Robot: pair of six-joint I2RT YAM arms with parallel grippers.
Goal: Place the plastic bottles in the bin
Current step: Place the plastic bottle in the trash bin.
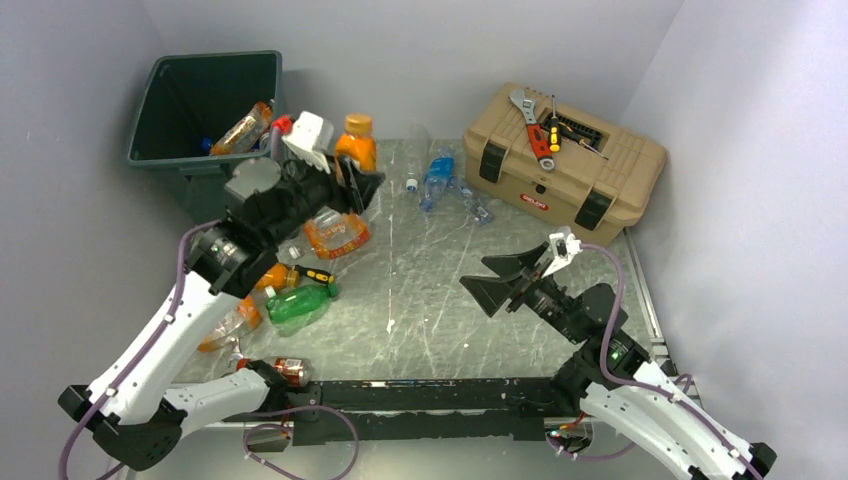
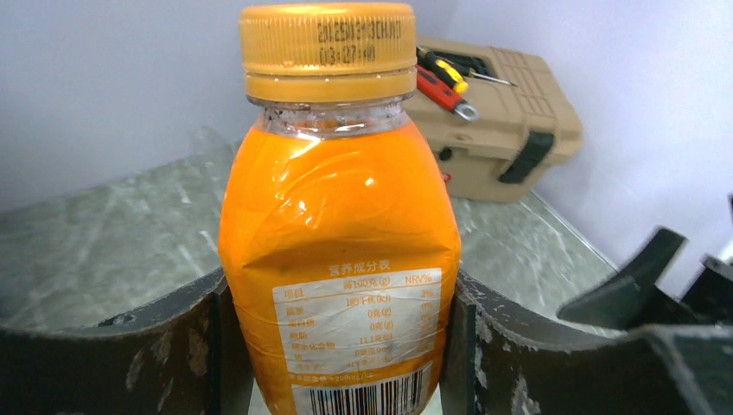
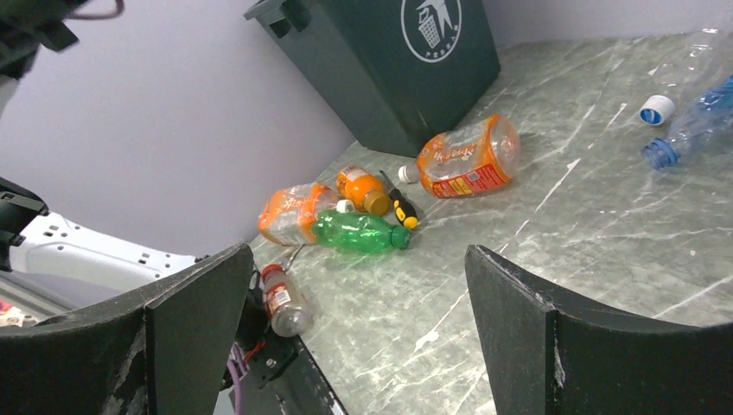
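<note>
- Left gripper (image 1: 352,183) clamped on upright orange bottle (image 1: 357,143) near the tabletop's (image 1: 440,300) far-left corner; bin (image 1: 185,100) stands just left, at that corner.
- Right gripper (image 1: 503,281) spread wide, empty, well apart.

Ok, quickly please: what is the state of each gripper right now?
Left gripper: closed on the orange bottle, held upright.
Right gripper: open, holding nothing.

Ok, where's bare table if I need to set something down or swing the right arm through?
Bare: the middle of the table, between the green bottle and the right gripper, running to the near edge. Crowded: the left side by the bin, and the clear bottles beside the toolbox.
</note>
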